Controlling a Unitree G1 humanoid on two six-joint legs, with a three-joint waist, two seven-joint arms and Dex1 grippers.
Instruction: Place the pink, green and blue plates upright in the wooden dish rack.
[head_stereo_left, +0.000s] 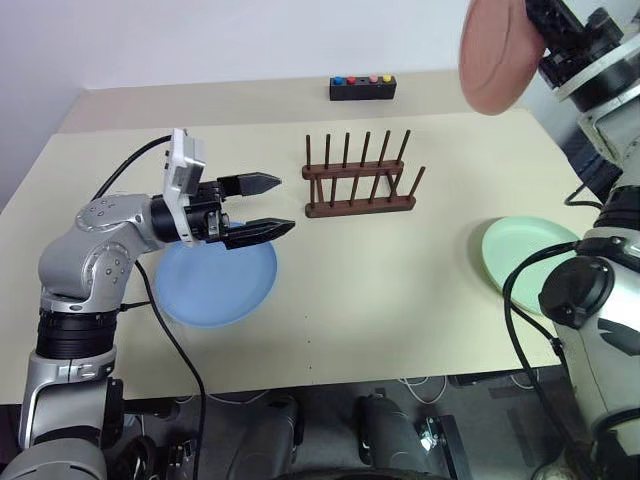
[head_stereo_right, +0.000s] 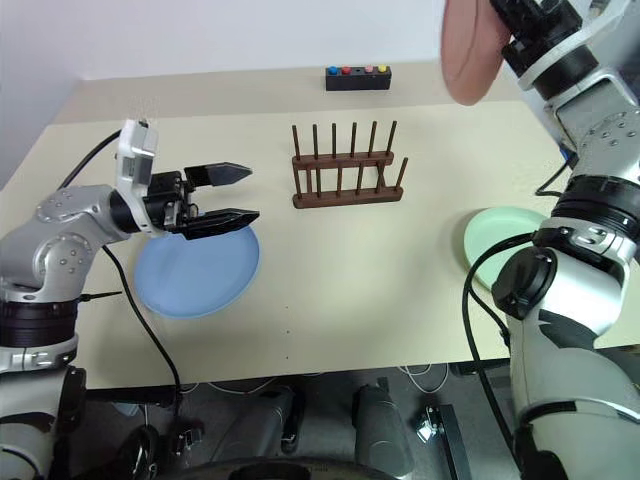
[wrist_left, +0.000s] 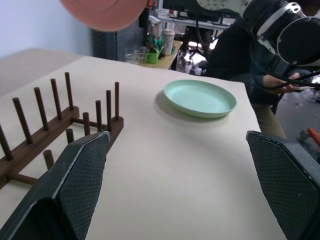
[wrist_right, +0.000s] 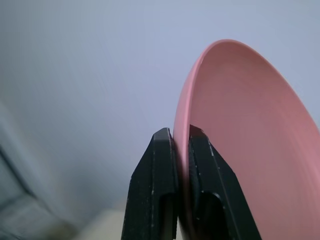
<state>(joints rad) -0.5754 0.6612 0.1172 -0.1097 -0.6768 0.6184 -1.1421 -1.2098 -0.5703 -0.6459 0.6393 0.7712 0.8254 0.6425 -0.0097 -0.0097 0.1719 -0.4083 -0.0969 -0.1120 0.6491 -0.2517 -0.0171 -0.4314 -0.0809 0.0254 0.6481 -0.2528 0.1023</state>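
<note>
High at the right, my right gripper (wrist_right: 181, 136) is shut on the rim of the pink plate (head_stereo_left: 492, 55), which hangs on edge in the air above and to the right of the wooden dish rack (head_stereo_left: 358, 178). The rack stands empty at the table's middle. The blue plate (head_stereo_left: 215, 282) lies flat at the left, and my left gripper (head_stereo_left: 277, 207) hovers open well above the table near its far edge, pointing toward the rack. The green plate (head_stereo_left: 520, 255) lies flat at the right side of the table, also seen as the green plate (wrist_left: 200, 98) from the left wrist.
A black box with coloured buttons (head_stereo_left: 362, 87) sits at the table's far edge behind the rack. Bare tabletop (head_stereo_left: 380, 290) stretches between the blue and green plates. Beyond the table's right side, clutter and a person's hand (wrist_left: 280, 82) show in the left wrist view.
</note>
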